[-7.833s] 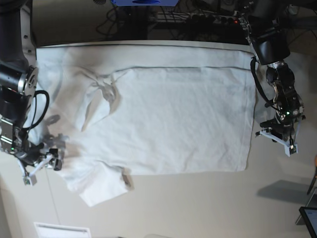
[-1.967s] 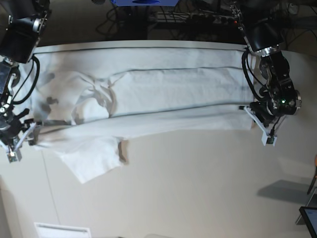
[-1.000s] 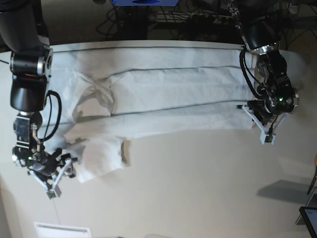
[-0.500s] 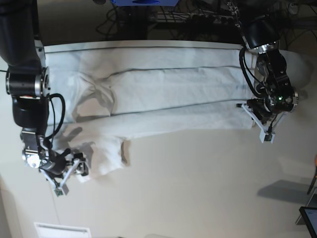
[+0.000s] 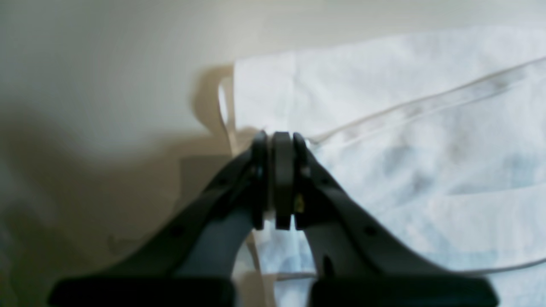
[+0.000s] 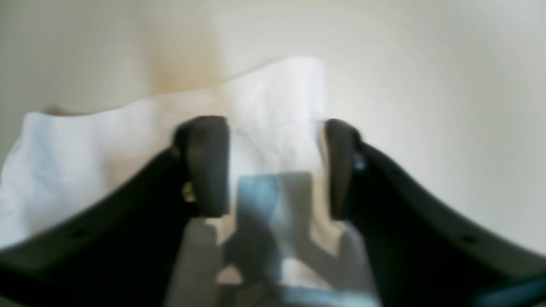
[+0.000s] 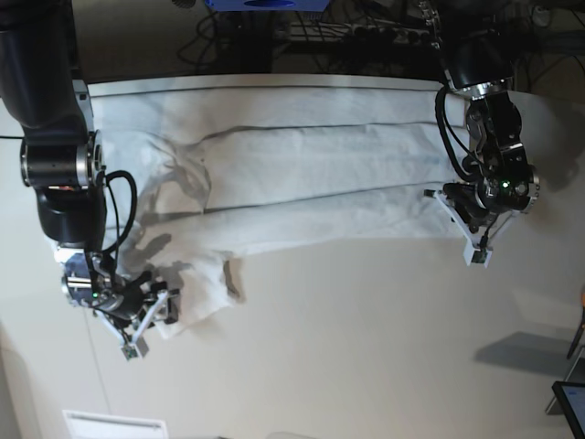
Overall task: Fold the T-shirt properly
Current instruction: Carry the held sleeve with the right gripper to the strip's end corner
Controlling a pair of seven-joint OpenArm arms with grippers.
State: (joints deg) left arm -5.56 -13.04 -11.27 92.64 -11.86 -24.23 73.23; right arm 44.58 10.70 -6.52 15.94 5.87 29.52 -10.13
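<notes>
The white T-shirt (image 7: pixel 311 174) lies along the far half of the off-white tabletop (image 7: pixel 366 347), its lower part folded up into a long band. My left gripper (image 7: pixel 468 245) sits at the hem corner on the base view's right. In the left wrist view it (image 5: pixel 277 145) is shut at the edge of the shirt (image 5: pixel 405 128). My right gripper (image 7: pixel 149 320) is at the loose sleeve at the front left. In the right wrist view it (image 6: pixel 273 166) is open, with the white fabric (image 6: pixel 85 162) lying between and beyond its fingers (image 6: pixel 209 166).
Black cables and equipment (image 7: pixel 302 37) run behind the table's far edge. A white label (image 7: pixel 114 425) lies at the front left. A dark object (image 7: pixel 571 402) stands off the table at the lower right.
My right gripper has moved right to the loose sleeve, which is more bunched. My left gripper has shifted slightly left at the hem. Since the oldest frame the shirt's lower half was folded up.
</notes>
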